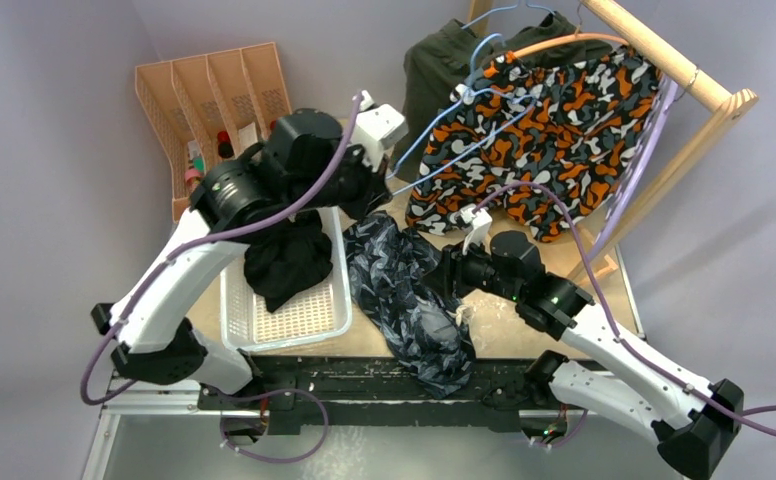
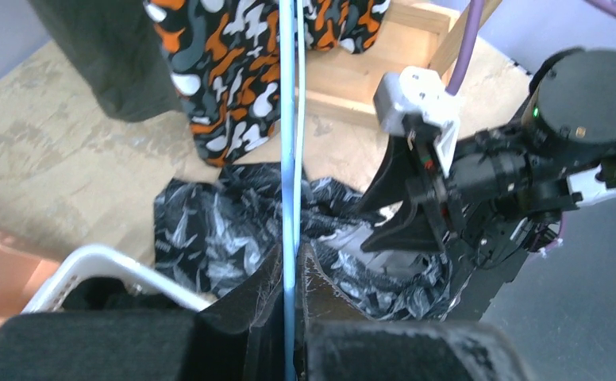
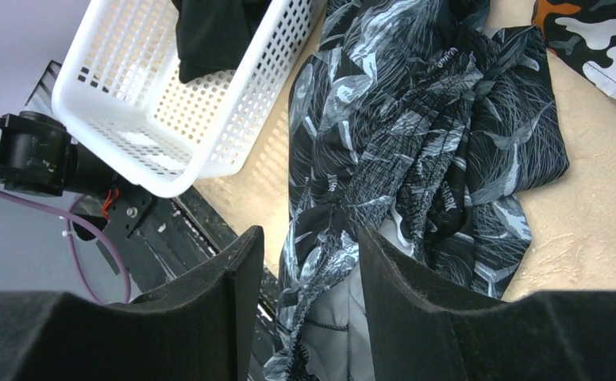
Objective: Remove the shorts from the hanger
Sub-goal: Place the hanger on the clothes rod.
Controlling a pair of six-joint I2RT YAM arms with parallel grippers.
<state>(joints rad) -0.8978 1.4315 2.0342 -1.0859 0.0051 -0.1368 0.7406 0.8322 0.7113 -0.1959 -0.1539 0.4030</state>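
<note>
We list: left hand (image 2: pixel 292 266) pinched shut on blue hanger (image 2: pixel 287 119); right hand (image 3: pixel 309 242) half-open over blue-grey camouflage shorts (image 3: pixel 424 135) on surface (image 3: pixel 598 230).

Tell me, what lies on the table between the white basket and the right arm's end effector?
The dark blue-grey patterned shorts lie crumpled there, as the top external view shows.

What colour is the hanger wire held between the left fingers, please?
Light blue; the hanger wire shows best in the left wrist view.
</note>
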